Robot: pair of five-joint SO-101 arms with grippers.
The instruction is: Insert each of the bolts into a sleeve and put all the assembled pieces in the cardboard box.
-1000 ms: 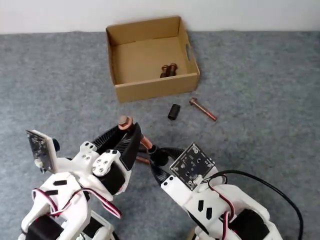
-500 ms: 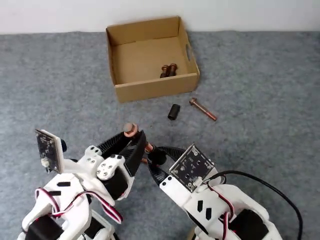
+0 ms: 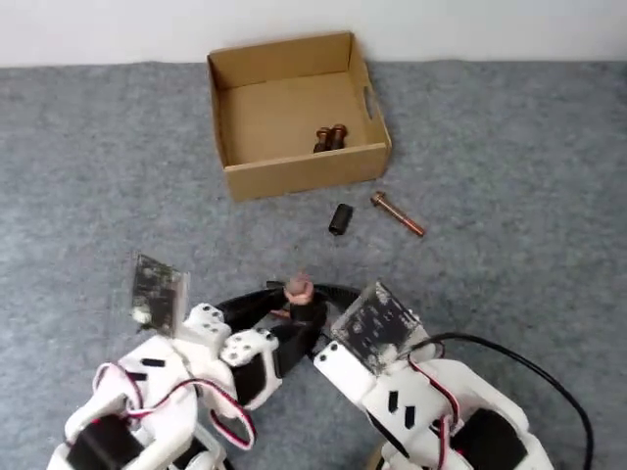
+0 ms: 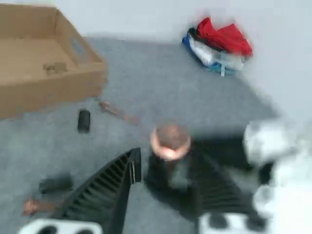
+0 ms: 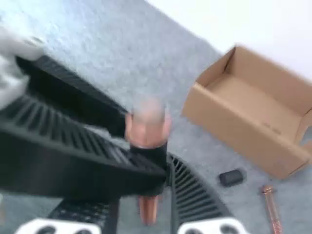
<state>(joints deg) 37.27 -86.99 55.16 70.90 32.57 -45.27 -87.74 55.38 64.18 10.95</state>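
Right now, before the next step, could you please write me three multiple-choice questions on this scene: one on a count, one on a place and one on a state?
1. How many bolt heads show inside the cardboard box?
A. none
B. two
C. five

2. Where does the loose black sleeve lie?
A. on the grey carpet, beside the loose bolt
B. inside the box
C. on top of an arm

3. How does the raised bolt stand?
A. lying flat on the carpet
B. bare, with no sleeve on it
C. upright, its shank through a fitted sleeve

Answers:
1 B: two copper heads sit side by side near the box's front wall.
2 A: it rests just in front of the box, apart from the bolt.
3 C: the right wrist view shows the shank's tip below the sleeve.
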